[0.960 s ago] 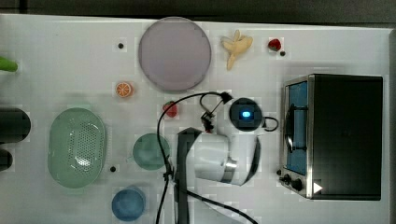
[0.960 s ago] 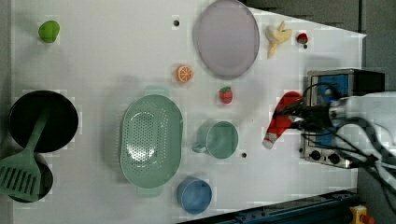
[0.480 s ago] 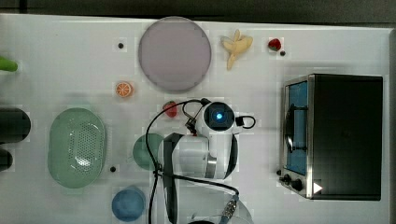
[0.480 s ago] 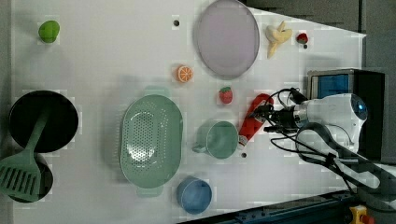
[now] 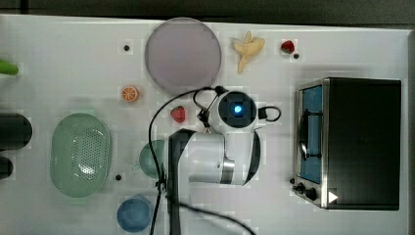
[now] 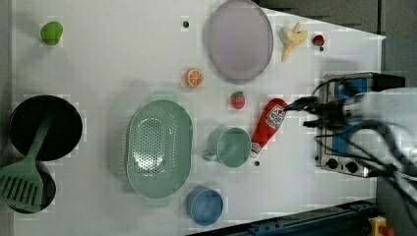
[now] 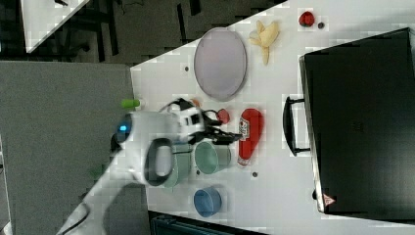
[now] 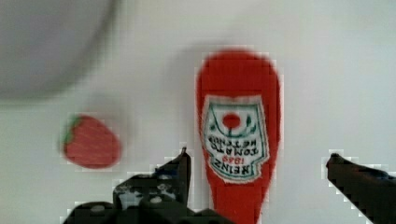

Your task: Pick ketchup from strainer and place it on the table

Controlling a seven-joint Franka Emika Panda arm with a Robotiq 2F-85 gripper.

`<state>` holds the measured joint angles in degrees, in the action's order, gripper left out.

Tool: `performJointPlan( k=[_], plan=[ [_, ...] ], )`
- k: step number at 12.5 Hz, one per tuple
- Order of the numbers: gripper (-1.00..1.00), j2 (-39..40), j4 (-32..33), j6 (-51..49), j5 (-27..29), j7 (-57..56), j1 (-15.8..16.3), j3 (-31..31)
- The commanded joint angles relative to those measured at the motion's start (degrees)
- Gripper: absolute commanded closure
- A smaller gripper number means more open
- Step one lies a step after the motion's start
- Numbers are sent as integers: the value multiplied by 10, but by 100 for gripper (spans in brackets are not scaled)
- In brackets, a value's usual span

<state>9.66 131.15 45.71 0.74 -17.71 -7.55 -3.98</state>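
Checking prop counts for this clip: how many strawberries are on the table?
2: one strawberry between the orange slice and the ketchup; another strawberry beside the banana.

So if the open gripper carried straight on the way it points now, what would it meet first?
Most likely the red ketchup squeeze bottle lying on the white tabletop: in the wrist view it sits between the gripper's spread fingers. The gap between them is hard to judge.

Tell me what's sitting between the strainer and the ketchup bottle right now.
In the left view, a teal-green cup stands between the strainer and the ketchup bottle, which lies on the table close beside the cup.
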Motion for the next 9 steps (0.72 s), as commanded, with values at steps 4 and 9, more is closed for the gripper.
performJointPlan(
  k=[4,9],
  plan=[
    [-100,-117,-204,-261,0,152,-3,-4],
    [-100,-120,-340,-437,-4,168,-4,-6]
  ],
)
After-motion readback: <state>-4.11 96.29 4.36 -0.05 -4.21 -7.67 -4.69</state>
